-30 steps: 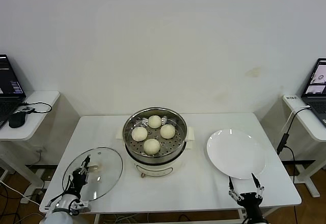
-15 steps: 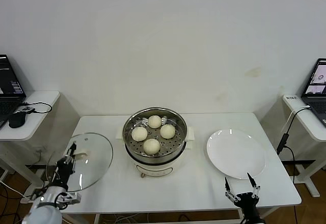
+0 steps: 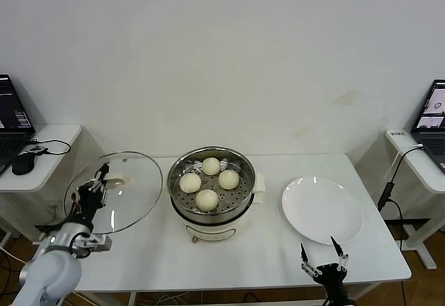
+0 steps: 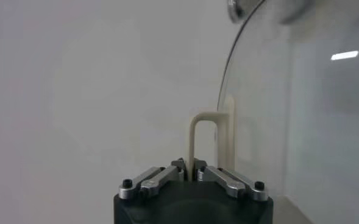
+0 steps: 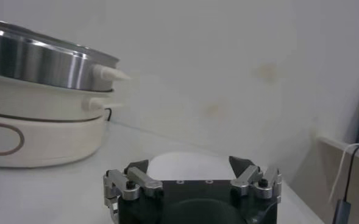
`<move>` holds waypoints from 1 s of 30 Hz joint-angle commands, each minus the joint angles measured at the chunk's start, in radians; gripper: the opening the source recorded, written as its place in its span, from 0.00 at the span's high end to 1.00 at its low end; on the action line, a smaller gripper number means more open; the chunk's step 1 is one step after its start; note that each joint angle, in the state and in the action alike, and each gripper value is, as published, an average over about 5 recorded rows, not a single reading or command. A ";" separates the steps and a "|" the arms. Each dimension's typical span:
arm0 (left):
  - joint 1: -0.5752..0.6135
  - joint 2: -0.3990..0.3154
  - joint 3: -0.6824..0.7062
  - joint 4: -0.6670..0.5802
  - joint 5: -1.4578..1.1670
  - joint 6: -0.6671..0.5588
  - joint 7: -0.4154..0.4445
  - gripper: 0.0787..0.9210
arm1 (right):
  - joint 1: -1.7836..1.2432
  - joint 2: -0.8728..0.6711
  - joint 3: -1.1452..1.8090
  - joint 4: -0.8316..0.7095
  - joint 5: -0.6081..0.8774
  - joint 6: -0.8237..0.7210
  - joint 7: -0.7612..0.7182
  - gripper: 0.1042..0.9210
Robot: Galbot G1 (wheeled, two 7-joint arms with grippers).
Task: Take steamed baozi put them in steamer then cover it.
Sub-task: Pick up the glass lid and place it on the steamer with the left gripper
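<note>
White bench (image 3: 278, 250) ahead: my left claw (image 3: 92, 189), clamped on the cover (image 3: 132, 181) handle, holds it tilted off the left edge beside the steamer (image 3: 212, 205), where I fear its rim clipping the pot wall; right claw (image 3: 321, 261) gapes idle.

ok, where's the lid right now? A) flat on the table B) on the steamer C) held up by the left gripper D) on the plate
C: the left gripper is shut on the lid's handle, holding it tilted up left of the open steamer.
</note>
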 commanded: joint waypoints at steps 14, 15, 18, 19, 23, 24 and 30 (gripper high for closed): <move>-0.473 -0.115 0.514 0.032 0.082 0.259 0.208 0.92 | 0.033 0.069 -0.031 -0.046 -0.120 -0.021 0.027 0.12; -0.482 -0.125 0.523 0.037 0.093 0.264 0.217 0.92 | 0.035 0.070 -0.035 -0.051 -0.129 -0.021 0.030 0.12; -0.505 -0.164 0.550 0.049 0.142 0.275 0.244 0.92 | 0.038 0.071 -0.042 -0.059 -0.148 -0.021 0.038 0.12; -0.511 -0.179 0.559 0.053 0.160 0.278 0.252 0.92 | 0.039 0.071 -0.042 -0.060 -0.152 -0.021 0.039 0.12; -0.525 -0.235 0.590 0.073 0.224 0.283 0.273 0.92 | 0.039 0.071 -0.036 -0.060 -0.158 -0.022 0.040 0.12; -0.527 -0.246 0.595 0.079 0.236 0.282 0.275 0.92 | 0.039 0.071 -0.035 -0.059 -0.158 -0.022 0.040 0.12; -0.526 -0.312 0.620 0.110 0.290 0.274 0.281 0.92 | 0.037 0.071 -0.032 -0.070 -0.163 -0.013 0.044 0.12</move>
